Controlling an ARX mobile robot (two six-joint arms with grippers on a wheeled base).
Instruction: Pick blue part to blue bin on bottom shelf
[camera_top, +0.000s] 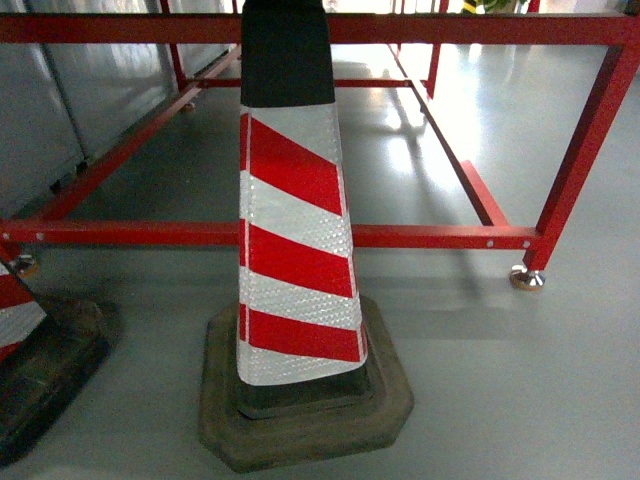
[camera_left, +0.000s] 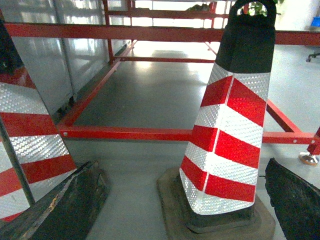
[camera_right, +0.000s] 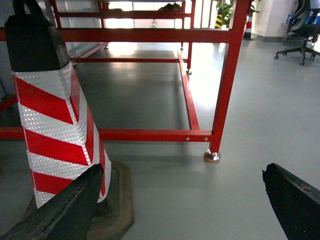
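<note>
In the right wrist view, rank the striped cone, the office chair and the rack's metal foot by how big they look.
1. Striped cone, nearest the camera.
2. Office chair, far off.
3. Metal foot.

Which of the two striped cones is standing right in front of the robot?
The whole cone in the middle of the head view, on its dark square base. The other cone only peeks in at the left edge, mostly cut off.

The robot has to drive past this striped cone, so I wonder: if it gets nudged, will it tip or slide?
The cone would probably slide rather than tip: its base is wide, thick and looks like heavy rubber. The floor looks smooth and glossy, favouring sliding. A push high up might rock it, being tall and narrow.
</note>
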